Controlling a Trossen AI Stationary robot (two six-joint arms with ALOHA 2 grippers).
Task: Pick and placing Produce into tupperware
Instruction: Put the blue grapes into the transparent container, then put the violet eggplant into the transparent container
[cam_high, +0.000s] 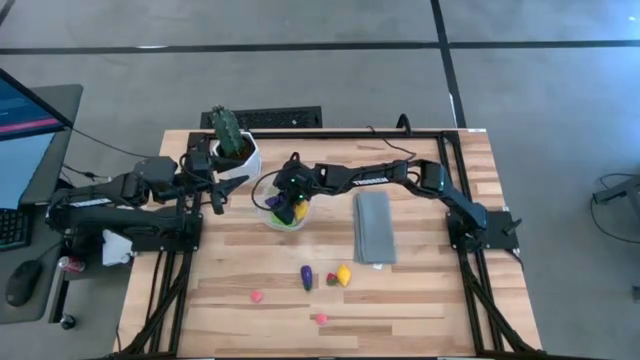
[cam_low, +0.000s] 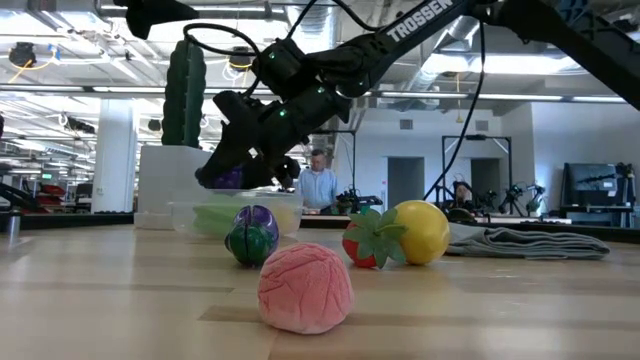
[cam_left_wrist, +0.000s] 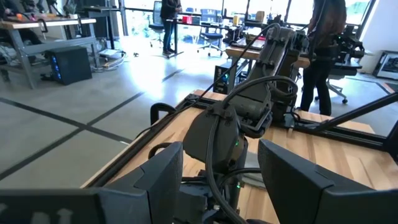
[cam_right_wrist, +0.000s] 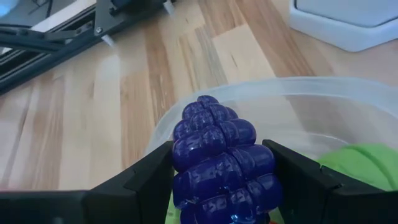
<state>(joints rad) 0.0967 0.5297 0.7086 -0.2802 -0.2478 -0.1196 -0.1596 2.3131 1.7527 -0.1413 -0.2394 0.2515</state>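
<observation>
a: what has the right gripper got?

b: its fingers are clamped on a purple grape bunch, held over the clear tupperware, which sits just beside the white plant pot toward the bench's far edge. something green lies inside the tub.

a: and the left gripper?

b: fingers apart, holding nothing, by the pot at the far left of the bench.

a: other produce?

b: a purple piece, a strawberry and a yellow lemon sit together nearer the front edge, with two pink pieces closer still. a grey cloth lies right of the tub.
</observation>
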